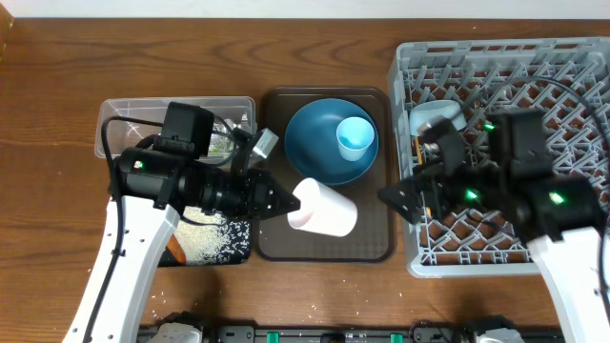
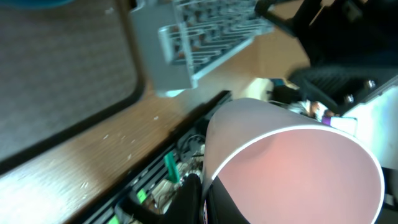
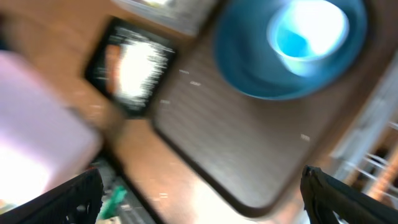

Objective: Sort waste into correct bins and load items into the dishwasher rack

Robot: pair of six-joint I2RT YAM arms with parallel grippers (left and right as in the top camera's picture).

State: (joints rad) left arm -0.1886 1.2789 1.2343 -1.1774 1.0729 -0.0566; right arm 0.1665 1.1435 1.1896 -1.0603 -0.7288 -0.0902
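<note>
the pink cup, tipped sideways over the brown serving tray, is pinched at its rim by the left gripper, probably to pass it to the right gripper, spread wide by the dishwasher rack.

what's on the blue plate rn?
Only a light-blue cup, upright with its mouth up, right of centre on the plate. The patch of plate under the cup's base is covered, so nothing there can be seen.
</note>
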